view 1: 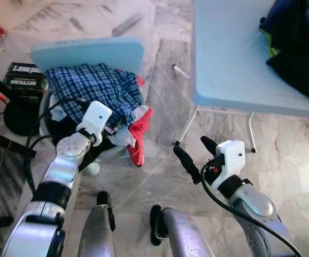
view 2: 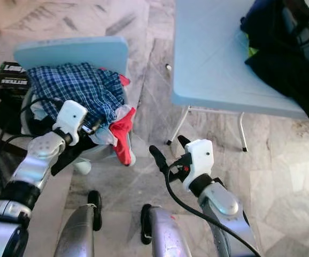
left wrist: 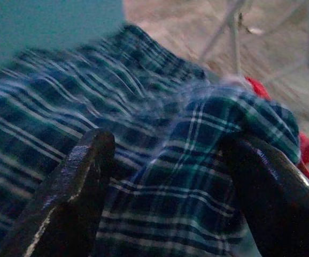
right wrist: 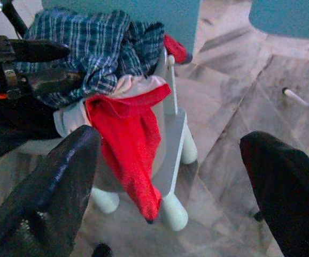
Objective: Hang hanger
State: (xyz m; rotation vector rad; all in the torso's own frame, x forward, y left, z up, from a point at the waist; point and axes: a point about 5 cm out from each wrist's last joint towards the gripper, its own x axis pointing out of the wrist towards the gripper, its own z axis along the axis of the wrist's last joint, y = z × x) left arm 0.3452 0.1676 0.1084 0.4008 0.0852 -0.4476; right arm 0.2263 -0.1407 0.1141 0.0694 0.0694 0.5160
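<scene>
Two spread grippers: left gripper (left wrist: 165, 176) straddles the plaid shirt (view 1: 93, 85) at centre-left; closing may snag several garments.

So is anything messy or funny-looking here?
Yes. The clothes are heaped untidily on the small blue chair: a blue plaid shirt on top, and a red cloth slipping over the seat's edge, dangling toward the floor. The left gripper has its jaws open around a plaid fold. No hanger is visible.
</scene>
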